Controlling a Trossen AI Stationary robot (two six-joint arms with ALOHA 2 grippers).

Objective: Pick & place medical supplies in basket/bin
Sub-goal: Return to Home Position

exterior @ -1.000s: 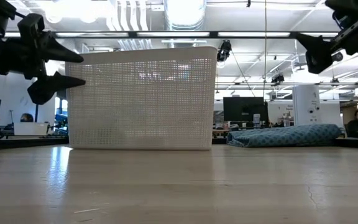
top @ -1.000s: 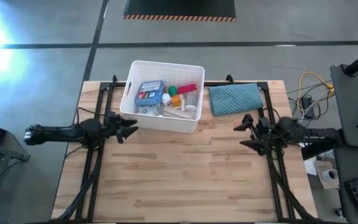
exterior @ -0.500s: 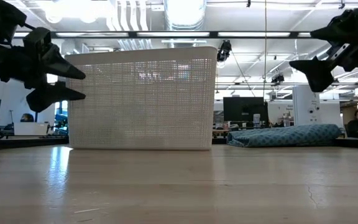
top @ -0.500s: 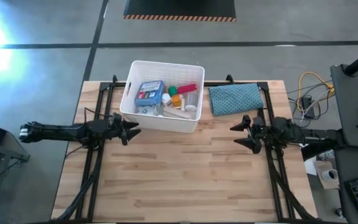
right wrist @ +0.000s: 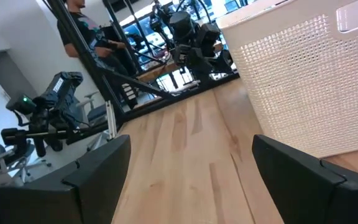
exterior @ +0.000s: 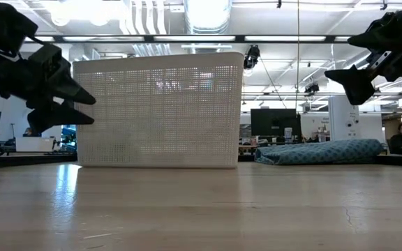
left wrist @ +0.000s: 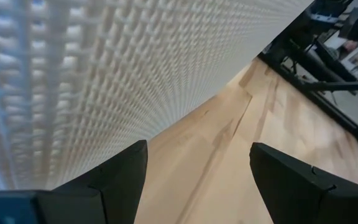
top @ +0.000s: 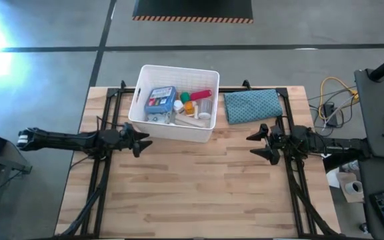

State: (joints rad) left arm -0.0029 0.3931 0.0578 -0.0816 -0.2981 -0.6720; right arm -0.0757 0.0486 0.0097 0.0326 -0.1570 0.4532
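Note:
The white perforated tub [top: 174, 103] stands on the far middle of the table, holding the supplies: a blue first-aid pouch [top: 160, 99], a green cube [top: 185, 97], a red tube [top: 202, 94], an orange vial [top: 190, 107] and white pieces. My left gripper [top: 141, 141] hovers open just off the tub's near left corner, above the table [exterior: 75, 108]. My right gripper [top: 257, 144] hovers open near the table's right side, in front of the cloth, and holds nothing [exterior: 347, 63].
A blue-grey patterned cloth [top: 251, 105] lies right of the tub at the far edge [exterior: 319, 152]. Bare wood fills the near half of the table [top: 199, 193]. Black arm rails run along both sides. A person shows in the room behind [right wrist: 82, 18].
My left gripper has sunk slightly beside the tub. My right gripper has moved a little toward the table's left and near edge and dropped slightly. The tub and its contents have stayed put.

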